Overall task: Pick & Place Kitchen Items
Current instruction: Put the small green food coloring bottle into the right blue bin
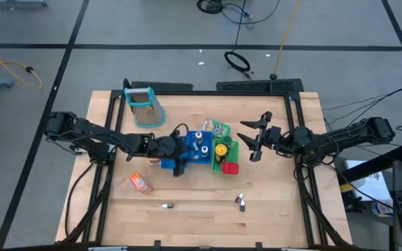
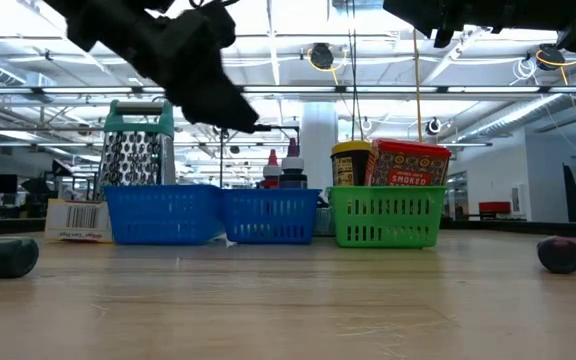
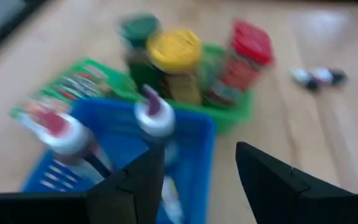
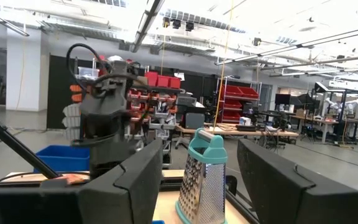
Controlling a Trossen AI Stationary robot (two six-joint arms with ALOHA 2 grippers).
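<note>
The blue tray (image 1: 202, 157) holds two small bottles (image 3: 157, 118). Against its right side, the green tray (image 1: 233, 148) carries a yellow-lidded jar (image 3: 174, 53), a green-capped bottle (image 3: 140, 31) and a red-lidded spice tin. A green pouch (image 1: 219, 129) lies behind the trays. An orange packet (image 1: 140, 183) and tiny bottles (image 1: 241, 201) lie nearer the front edge. My left gripper (image 1: 181, 162) hovers open over the blue tray's left end. My right gripper (image 1: 250, 138) is open and raised, right of the green tray.
A metal grater with a teal handle (image 1: 145, 106) stands at the far left of the table. Another tiny bottle (image 1: 167, 206) lies near the front edge. A barcoded box (image 2: 76, 220) sits left of the blue tray. Bare wood stretches along the front and right.
</note>
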